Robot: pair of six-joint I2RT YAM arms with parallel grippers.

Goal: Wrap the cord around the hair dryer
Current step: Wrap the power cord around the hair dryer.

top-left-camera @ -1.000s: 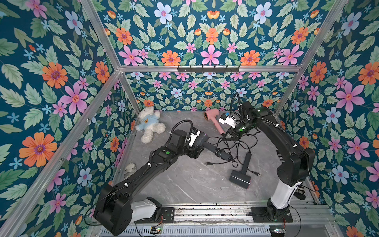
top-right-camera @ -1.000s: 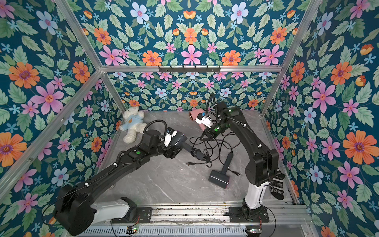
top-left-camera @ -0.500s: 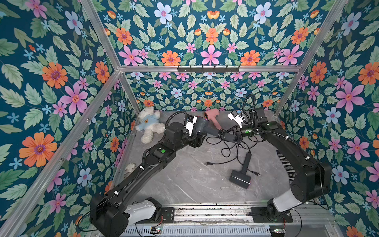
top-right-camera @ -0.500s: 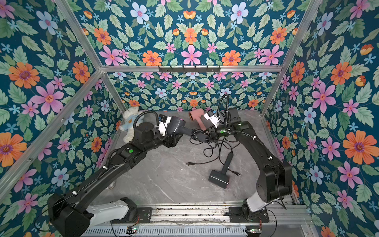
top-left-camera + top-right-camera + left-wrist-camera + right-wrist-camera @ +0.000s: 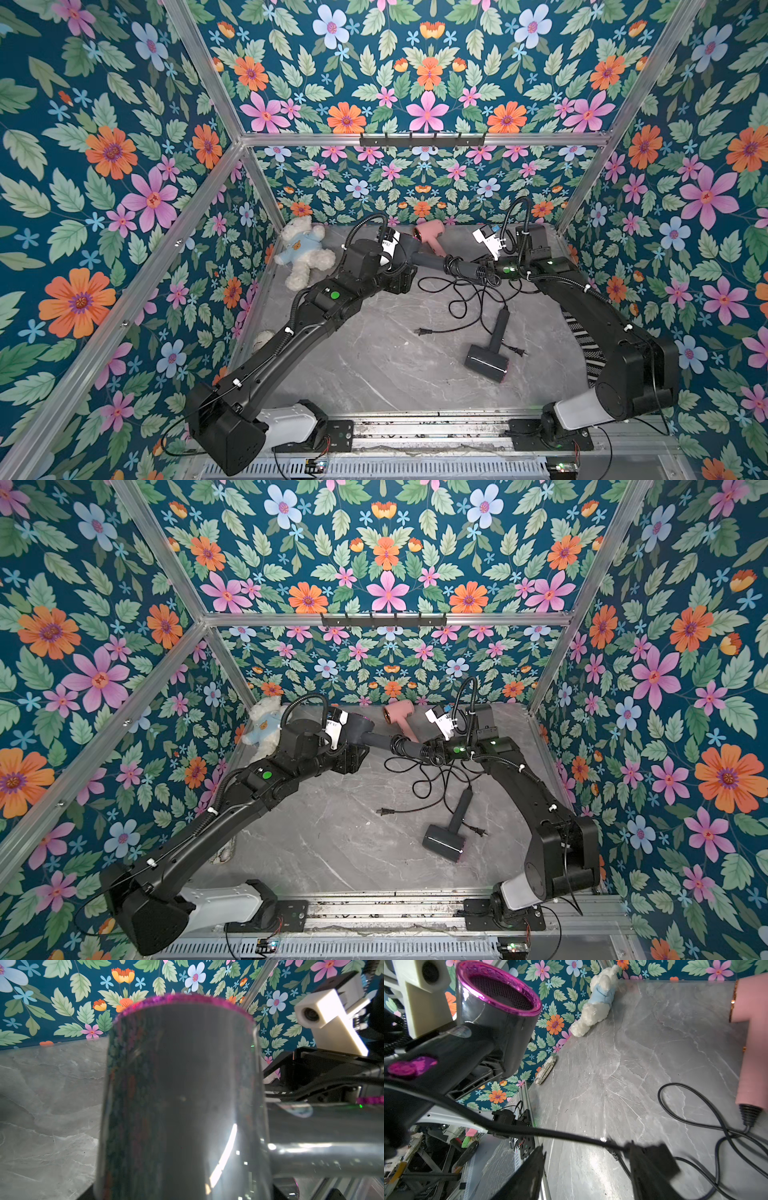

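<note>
Dryer (image 5: 426,260) hanging in the air, left gripper (image 5: 400,271) clenching on its barrel, cord (image 5: 454,265) looping around its handle, right gripper (image 5: 585,1147) sitting released, jaws apart, at handle's end

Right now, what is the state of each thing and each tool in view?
Left tool: shut on the grey hair dryer.
Right tool: open.
Grey hair dryer: held off the table.
Cord: partly wound on that dryer, rest loose.
Pink hair dryer: lying flat, cord loose.
Second grey hair dryer: lying flat.
Teddy bear: lying down.
</note>
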